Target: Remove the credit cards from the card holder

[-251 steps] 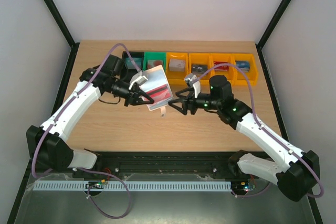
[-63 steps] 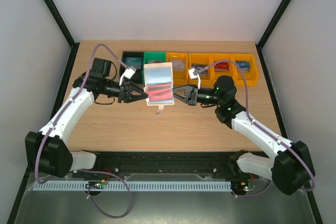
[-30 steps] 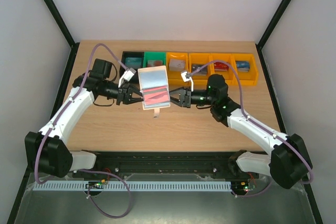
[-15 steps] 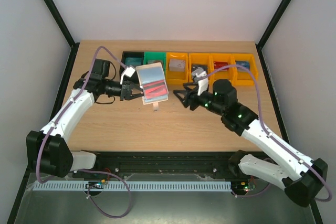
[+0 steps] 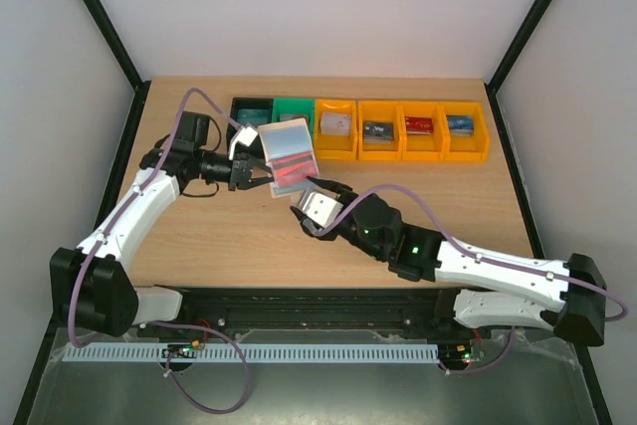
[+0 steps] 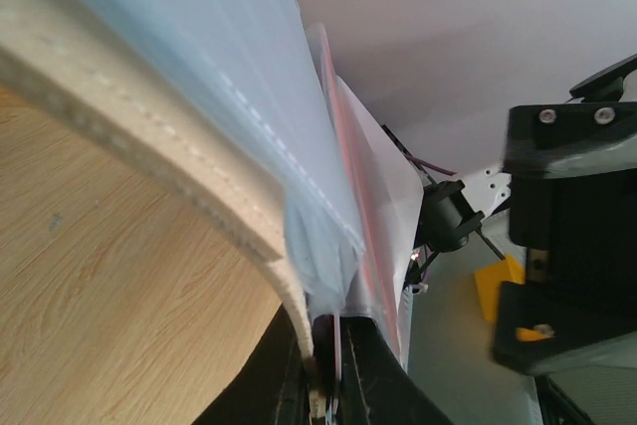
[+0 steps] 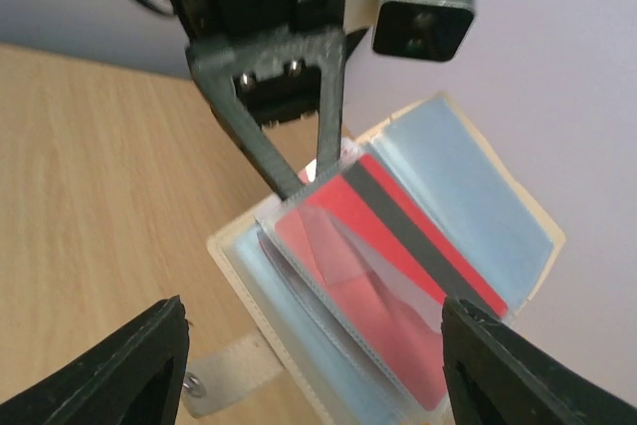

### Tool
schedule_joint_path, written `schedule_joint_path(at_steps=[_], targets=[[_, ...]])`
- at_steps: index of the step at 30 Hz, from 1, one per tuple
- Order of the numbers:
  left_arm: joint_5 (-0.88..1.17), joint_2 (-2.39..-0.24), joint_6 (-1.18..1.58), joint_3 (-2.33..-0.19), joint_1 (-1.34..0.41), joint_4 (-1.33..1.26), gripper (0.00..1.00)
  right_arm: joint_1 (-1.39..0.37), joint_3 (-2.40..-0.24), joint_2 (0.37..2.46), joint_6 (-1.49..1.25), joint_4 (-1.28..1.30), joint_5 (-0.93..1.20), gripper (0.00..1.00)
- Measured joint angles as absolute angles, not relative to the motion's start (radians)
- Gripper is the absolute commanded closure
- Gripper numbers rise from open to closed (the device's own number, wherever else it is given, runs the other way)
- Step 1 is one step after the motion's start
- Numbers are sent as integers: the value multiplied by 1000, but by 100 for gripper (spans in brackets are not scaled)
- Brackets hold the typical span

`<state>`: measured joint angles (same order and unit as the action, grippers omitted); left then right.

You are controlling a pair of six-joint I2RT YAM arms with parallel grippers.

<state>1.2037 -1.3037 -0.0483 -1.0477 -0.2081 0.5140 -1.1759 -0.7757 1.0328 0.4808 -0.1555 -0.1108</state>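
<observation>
Left gripper (image 5: 263, 174) clamped on card holder (image 5: 287, 146), right gripper (image 5: 317, 193) spread wide, holding nothing, nearby, right wrist view shows striped red credit card (image 7: 328, 241) inside, left wrist view only edges.

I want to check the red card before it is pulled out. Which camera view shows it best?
The right wrist view: the red card faces the camera there, black stripe clear, inside the open holder. The top view shows only a small red patch. The left wrist view shows only a thin reddish edge.
</observation>
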Motion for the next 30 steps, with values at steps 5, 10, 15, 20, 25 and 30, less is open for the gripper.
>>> schedule_joint_path(at_steps=[5,10,15,20,25,30], targets=[[1204,-1304,-49,-1048,-208,514,98,-1179,-751,1095,634,-226,-188,32],[1203,-1304,-52,-1048,-208,514,98,-1179,-748,1110,686,-306,-221,31],[1204,-1304,-56,-1048,-208,514,98,-1180,-741,1148,726,-350,-263,26],[1204,-1304,-60,-1048,-209,515,98,-1179,-737,1174,767,-378,-296,26],[1204,-1304,-65,-1048,-214,518,98,-1180,-737,1213,793,-426,-334,25],[1196,-1304,-74,-1048,-226,525,98,-1180,-737,1224,800,-462,-372,23]])
